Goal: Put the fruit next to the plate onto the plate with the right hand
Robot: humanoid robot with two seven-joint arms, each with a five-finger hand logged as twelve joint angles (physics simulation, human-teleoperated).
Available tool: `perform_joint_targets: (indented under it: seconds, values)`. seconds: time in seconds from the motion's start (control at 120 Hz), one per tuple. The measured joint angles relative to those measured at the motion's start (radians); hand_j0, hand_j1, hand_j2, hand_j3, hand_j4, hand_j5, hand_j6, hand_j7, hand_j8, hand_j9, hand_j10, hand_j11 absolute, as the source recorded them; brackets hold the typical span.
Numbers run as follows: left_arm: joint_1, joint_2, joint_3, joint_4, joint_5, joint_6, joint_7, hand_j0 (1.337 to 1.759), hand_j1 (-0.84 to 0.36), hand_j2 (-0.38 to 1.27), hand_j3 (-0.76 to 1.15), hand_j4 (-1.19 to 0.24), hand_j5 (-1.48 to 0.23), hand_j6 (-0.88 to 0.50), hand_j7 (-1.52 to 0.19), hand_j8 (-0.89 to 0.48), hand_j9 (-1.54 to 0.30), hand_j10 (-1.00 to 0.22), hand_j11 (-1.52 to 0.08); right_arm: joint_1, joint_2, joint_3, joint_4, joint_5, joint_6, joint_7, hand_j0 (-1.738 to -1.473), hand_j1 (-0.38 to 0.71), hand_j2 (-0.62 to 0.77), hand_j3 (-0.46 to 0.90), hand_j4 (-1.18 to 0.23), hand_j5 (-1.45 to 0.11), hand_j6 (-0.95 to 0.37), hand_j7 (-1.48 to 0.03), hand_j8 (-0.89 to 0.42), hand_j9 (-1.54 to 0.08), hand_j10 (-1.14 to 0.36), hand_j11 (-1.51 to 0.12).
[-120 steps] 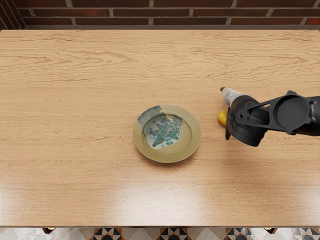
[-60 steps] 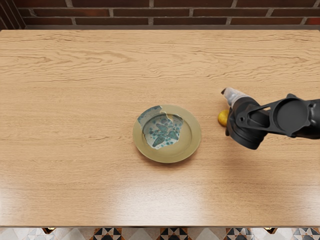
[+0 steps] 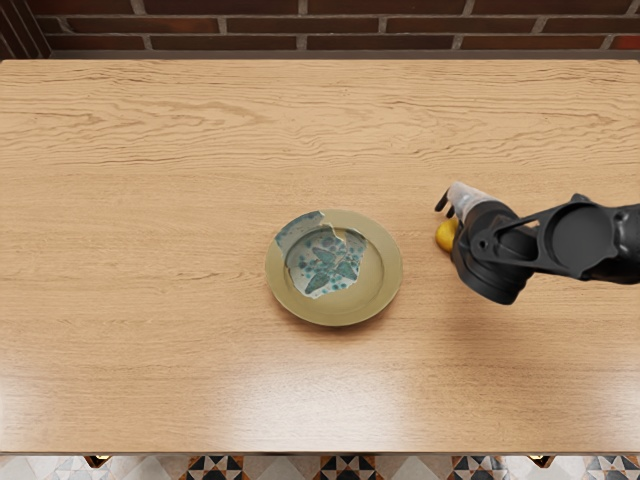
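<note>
The right hand is being held low over the desk towards the right side of the view, with its dark arm being seen coming in from the right edge. The hand is being presented from behind, so whether it is spread, pressed together or closed on anything cannot be told. A small yellow fruit is being observed on the desk just at the hand's left side. Only a part of it is being shown, the rest being covered by the hand. Contact between hand and fruit cannot be confirmed. The fruit is being found off the plate, to the plate's right and near it, with bare wood being visible between the two. The plate, round and olive-rimmed with a blue-green pattern at its middle, is being seen lying flat near the centre of the desk. A brick wall is being noted behind the far edge of the desk, and patterned floor tiles below the near edge.
</note>
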Motion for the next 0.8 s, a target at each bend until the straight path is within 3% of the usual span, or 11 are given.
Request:
perform_joint_targets:
  seconds: [0.35,0.392,0.442,0.458,0.5,0.667,0.8]
  values:
    - [0.0,0.0,0.0,0.0,0.0,0.0,0.0,1.658,0.34,0.0,0.0,-0.01,-0.01,-0.01,-0.01,-0.01,-0.01,-0.01,-0.01,-0.006,0.002,0.0,-0.002,0.0,0.0,0.0,-1.658,0.13,-0.08,0.0,-0.4,-0.52,-0.4,-0.52,-0.4,-0.52,-0.4,-0.52]
    - [0.0,0.0,0.0,0.0,0.0,0.0,0.0,1.658,0.34,0.0,0.0,-0.01,-0.01,-0.01,-0.01,-0.01,-0.01,-0.01,-0.01,-0.007,0.002,0.0,-0.002,0.0,0.0,0.0,-1.658,0.2,-0.07,0.0,-0.47,-0.61,-0.47,-0.61,-0.46,-0.61,-0.47,-0.61]
    - [0.0,0.0,0.0,0.0,0.0,0.0,0.0,1.658,0.34,0.0,0.0,-0.01,-0.01,-0.01,-0.01,-0.01,-0.01,-0.01,-0.01,-0.014,0.002,0.002,-0.002,-0.005,0.001,0.001,-1.654,0.25,-0.01,0.0,-0.56,-0.71,-0.44,-0.72,-0.41,-0.69,-0.56,-0.72]
    - [0.0,0.0,0.0,0.0,0.0,0.0,0.0,1.658,0.34,0.0,0.0,-0.01,-0.01,-0.01,-0.01,-0.01,-0.01,-0.01,-0.01,-0.016,0.002,0.003,-0.002,-0.006,0.001,0.002,-1.653,0.26,0.02,0.0,-0.59,-0.74,-0.42,-0.75,-0.36,-0.79,-0.58,-0.76]
    - [0.0,0.0,0.0,0.0,0.0,0.0,0.0,1.658,0.34,0.0,0.0,-0.01,-0.01,-0.01,-0.01,-0.01,-0.01,-0.01,-0.01,-0.021,-0.001,0.009,-0.003,-0.008,0.0,0.001,-1.648,0.29,0.01,0.0,-0.65,-0.8,-0.41,-0.74,-0.33,-0.85,-0.64,-0.81]
    - [0.0,0.0,0.0,0.0,0.0,0.0,0.0,1.658,0.34,0.0,0.0,-0.01,-0.01,-0.01,-0.01,-0.01,-0.01,-0.01,-0.01,-0.03,-0.008,0.027,-0.005,-0.006,0.003,-0.003,-1.639,0.3,0.02,0.0,-0.58,-0.98,-0.33,-0.89,-0.28,-0.93,-0.62,-1.0]
    - [0.0,0.0,0.0,0.0,0.0,0.0,-0.001,1.658,0.34,0.0,0.0,-0.01,-0.01,-0.01,-0.01,-0.01,-0.01,-0.01,-0.01,-0.029,-0.039,0.077,-0.016,0.0,0.007,-0.002,-1.641,0.29,0.1,0.0,-0.63,-1.07,-0.33,-1.01,-0.31,-1.04,-0.65,-1.09]
